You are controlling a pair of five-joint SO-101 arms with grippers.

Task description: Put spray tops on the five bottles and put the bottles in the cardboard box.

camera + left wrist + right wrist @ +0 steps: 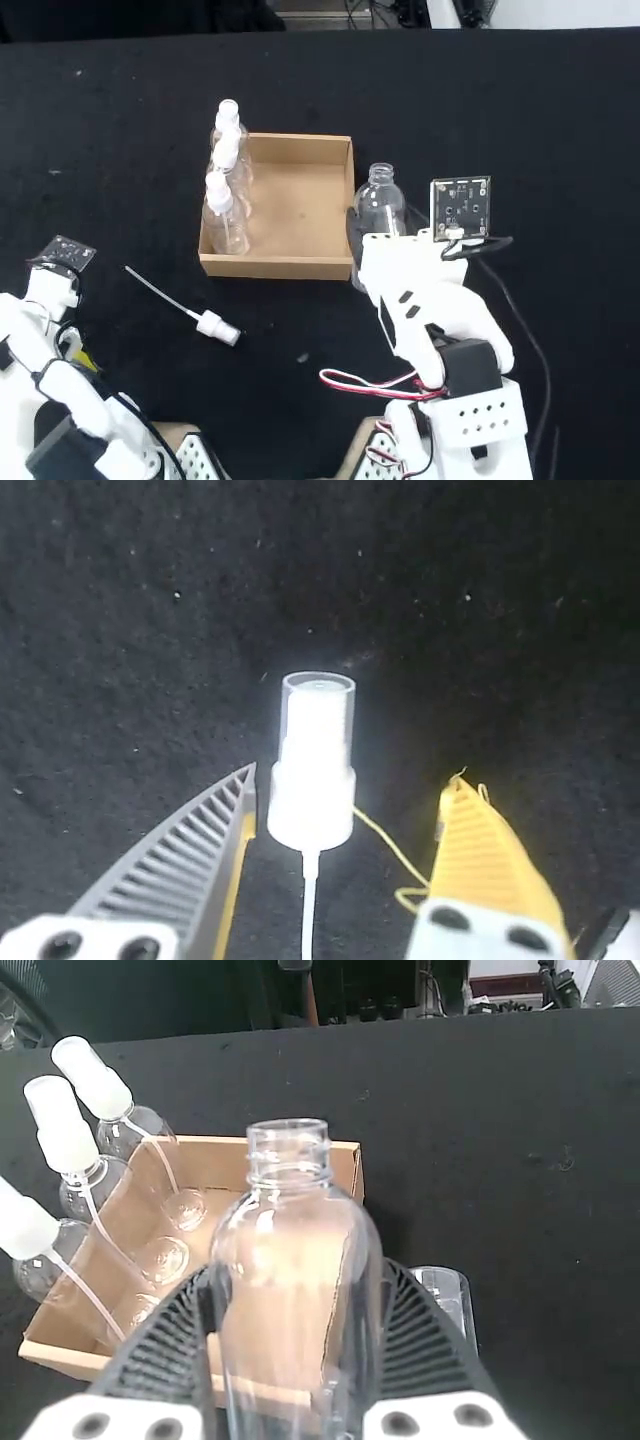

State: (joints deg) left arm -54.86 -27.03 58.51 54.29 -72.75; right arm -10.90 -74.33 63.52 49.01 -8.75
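We are counting five bottles: three capped bottles (227, 225) and two open bottles (379, 200). We are also finding two loose spray tops (217, 326) and one cardboard box (300, 268).

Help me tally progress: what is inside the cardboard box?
Three capped bottles stand along one wall of the cardboard box, with plain cardboard floor beside them. The floor beneath them is covered.

The black surface (520, 110) is carrying the cardboard box (280, 266), and a loose spray top (217, 326) is lying near it.
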